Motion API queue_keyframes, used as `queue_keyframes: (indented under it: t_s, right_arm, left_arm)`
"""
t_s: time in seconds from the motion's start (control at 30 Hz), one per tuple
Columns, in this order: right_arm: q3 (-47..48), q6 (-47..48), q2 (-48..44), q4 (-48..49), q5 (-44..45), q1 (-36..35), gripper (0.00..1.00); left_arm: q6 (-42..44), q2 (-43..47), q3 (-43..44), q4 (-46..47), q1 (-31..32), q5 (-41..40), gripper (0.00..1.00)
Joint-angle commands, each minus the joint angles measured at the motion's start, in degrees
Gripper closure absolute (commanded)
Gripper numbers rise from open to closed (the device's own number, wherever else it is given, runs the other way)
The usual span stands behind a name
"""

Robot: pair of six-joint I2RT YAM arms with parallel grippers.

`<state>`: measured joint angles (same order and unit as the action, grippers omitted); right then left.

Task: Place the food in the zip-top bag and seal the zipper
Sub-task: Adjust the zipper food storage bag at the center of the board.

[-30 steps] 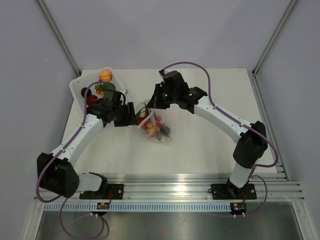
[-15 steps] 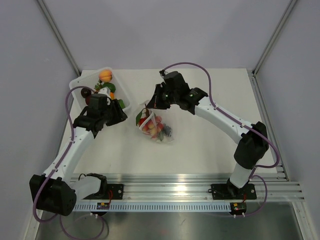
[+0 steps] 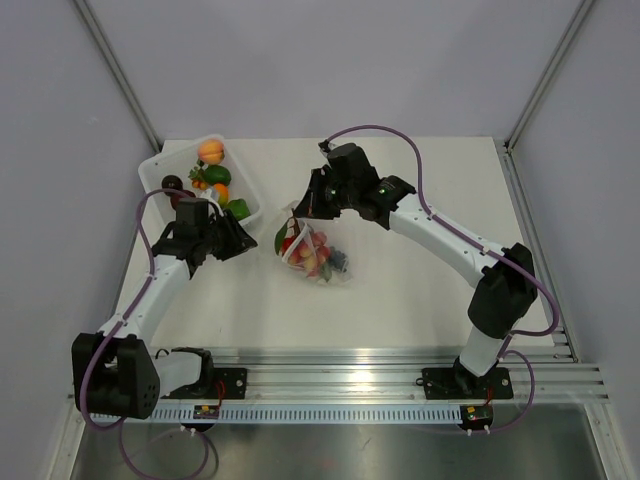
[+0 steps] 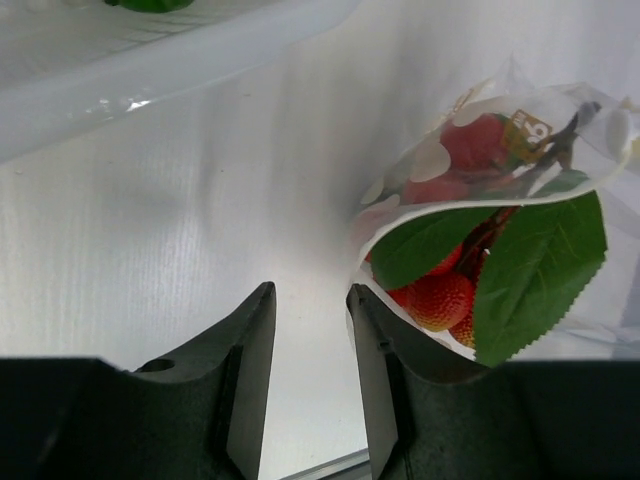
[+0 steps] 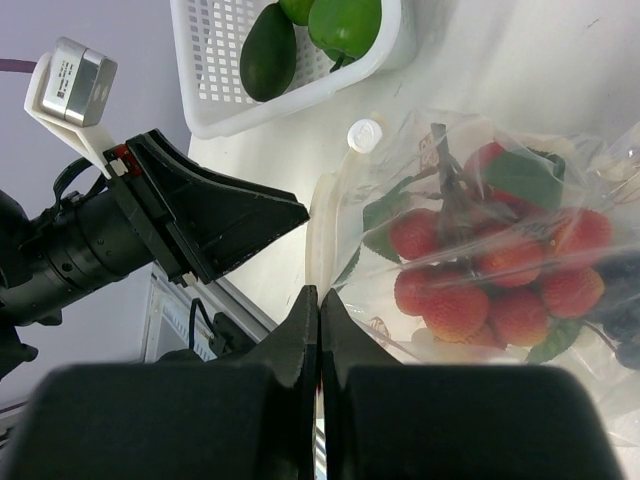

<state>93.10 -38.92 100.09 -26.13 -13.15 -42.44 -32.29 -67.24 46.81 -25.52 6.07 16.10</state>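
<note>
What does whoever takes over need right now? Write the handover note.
Left gripper: open, empty, beside the mouth of the zip-top bag.
Right gripper: shut on the bag's mouth edge.
Done: red fruit with leaves and a dark piece are in the bag.
Left: orange piece and green pieces lie in the white tray. Bag them, then press the zipper shut; it looks open.

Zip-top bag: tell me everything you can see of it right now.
The crinkly transparent plastic zip-top bag lies on the white table, holding bumpy red fruits, green leaves and a dark purple piece. The right gripper is shut on its raised mouth edge; the open left gripper sits close beside it.
</note>
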Motion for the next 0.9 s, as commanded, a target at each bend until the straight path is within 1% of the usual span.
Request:
queue_keyframes:
  t_s: [0.0,0.07,0.1,0.27,0.47,0.57,0.7,0.87]
  right_arm:
    - [0.15,-0.63,-2.54,3.45,-1.09,-0.54,1.00]
    - [0.15,-0.63,-2.62,3.28,-1.00,-0.46,1.00]
    - [0.15,-0.55,-2.62,3.28,-0.92,-0.54,1.00]
    - [0.15,-0.37,-2.80,2.93,-0.65,-0.54,1.00]
    - [0.06,-0.20,-2.97,2.49,-0.39,-0.54,1.00]
    - [0.15,-0.20,-2.89,2.31,-0.21,-0.46,1.00]
    - [0.50,-0.11,-2.54,2.40,-0.65,-0.54,1.00]
    - [1.21,-0.02,-2.18,2.40,-0.74,-0.54,1.00]
  left_arm:
    - [-2.24,0.45,-1.10,6.53,-0.18,5.17,0.62]
    - [-2.51,0.53,-1.37,7.06,-0.18,5.17,0.63]
    - [-2.51,0.53,-1.54,7.23,-0.18,5.35,0.67]
    - [-3.12,0.36,-1.81,9.08,-0.18,7.53,0.67]
    - [-4.62,-2.37,-3.12,11.54,-0.26,11.06,0.66]
    - [-5.06,-2.19,-3.65,12.60,-0.18,10.28,0.66]
    - [-3.57,-3.59,-2.60,10.32,-0.18,8.08,0.66]
    - [-3.83,-4.74,-3.47,11.10,-0.09,8.07,0.64]
